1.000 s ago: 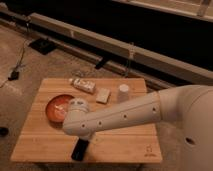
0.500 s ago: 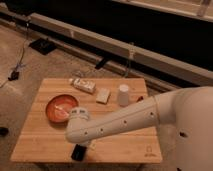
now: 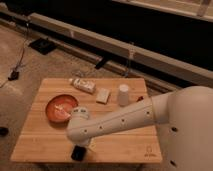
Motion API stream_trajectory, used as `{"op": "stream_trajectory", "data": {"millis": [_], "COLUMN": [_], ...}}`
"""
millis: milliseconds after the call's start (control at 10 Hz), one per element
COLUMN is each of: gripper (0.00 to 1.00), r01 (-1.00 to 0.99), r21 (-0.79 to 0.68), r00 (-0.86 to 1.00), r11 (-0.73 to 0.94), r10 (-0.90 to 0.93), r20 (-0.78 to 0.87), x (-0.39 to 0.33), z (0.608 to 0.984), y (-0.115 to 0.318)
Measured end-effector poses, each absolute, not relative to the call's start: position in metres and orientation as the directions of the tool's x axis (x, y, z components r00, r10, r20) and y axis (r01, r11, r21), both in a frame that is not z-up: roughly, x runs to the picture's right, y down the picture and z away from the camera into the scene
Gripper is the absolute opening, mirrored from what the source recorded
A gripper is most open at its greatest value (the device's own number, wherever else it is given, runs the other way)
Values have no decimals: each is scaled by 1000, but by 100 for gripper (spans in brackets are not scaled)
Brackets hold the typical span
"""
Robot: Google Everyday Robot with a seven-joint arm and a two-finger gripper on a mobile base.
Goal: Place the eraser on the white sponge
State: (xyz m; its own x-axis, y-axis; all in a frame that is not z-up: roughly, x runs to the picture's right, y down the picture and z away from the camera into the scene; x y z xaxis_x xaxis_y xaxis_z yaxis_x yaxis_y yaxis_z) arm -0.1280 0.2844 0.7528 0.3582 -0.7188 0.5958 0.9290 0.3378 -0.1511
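Observation:
My white arm reaches from the right across the front of the wooden table. Its gripper hangs below the wrist at the table's front edge, left of centre. A black block shows right under the wrist at the front edge. I cannot tell whether it is part of the gripper or a separate thing, or whether the gripper touches anything there. The white sponge, a small pale cream block, lies flat at the back middle of the table, well away from the gripper, between the printed packet and the cup.
An orange-red bowl sits left of centre, just behind the wrist. A printed white packet lies at the back left. A white cup stands right of the sponge. A small reddish-brown thing lies beside the cup. Cables lie on the floor to the left.
The wrist and forearm have sunk a little toward the table's front edge. The sponge and the other things have not moved.

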Motion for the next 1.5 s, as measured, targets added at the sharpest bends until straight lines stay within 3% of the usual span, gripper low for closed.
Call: {"op": "stream_trajectory", "data": {"millis": [400,500,1100,1200,1500], "gripper": [71,66,6,1,0], "r01": [942,943,926,918,894], "r21": [-158,-166,-217,-227,-206], "r00": [329,328,375,395,440], "r11": [297,289,309,326,399], "r10": [-713,-714,-689,-689,-685], "r20": [619,619,620,608,581], "x": [-134,-134,-126,-121,-116], "z": [763,765,769,766,741], "y": [299,301,296,291,262]}}
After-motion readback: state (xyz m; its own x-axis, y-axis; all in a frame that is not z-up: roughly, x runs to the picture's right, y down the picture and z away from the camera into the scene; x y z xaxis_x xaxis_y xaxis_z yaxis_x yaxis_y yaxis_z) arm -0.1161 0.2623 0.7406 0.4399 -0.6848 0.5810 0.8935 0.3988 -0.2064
